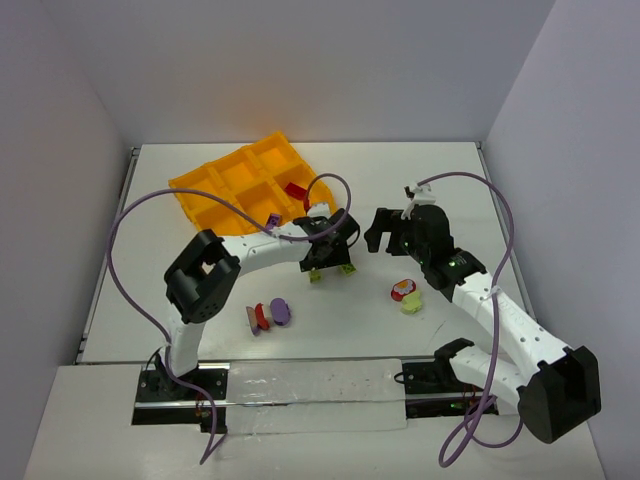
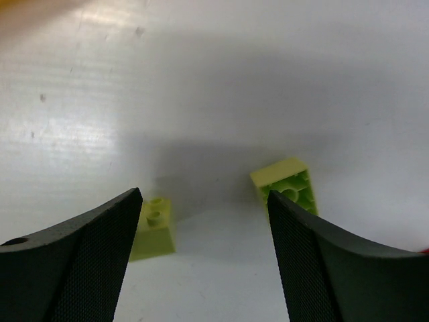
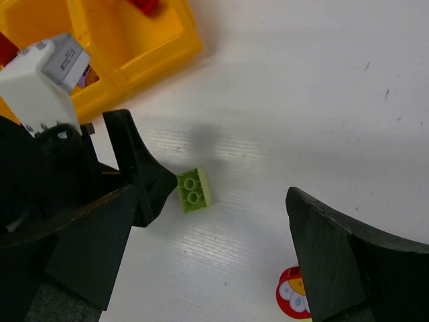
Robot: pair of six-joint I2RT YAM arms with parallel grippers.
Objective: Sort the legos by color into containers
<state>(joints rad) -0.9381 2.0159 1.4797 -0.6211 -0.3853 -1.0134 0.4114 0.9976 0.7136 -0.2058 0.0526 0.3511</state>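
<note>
Barely begun: one red brick (image 1: 296, 192) and one purple brick lie in the tray (image 1: 215, 195). Two green bricks (image 2: 288, 188) sit on the table (image 1: 380, 175) below the left gripper (image 2: 204, 194), jaws spread and empty. The right gripper (image 3: 218, 198) gapes empty, and two mixed clusters (image 1: 405, 295) wait outside.

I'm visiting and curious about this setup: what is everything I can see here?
tray: one, orange-yellow, six cells, far left of table
red brick: one, red, in a tray cell
purple brick: one, purple, in a tray cell
yellow-green bricks: two, on table, either side of left claw
red-purple cluster: one, near side, left
red-green cluster: one, on table by right claw
table: one, white
left claw: one, black, open, empty
right claw: one, black, open, empty
</note>
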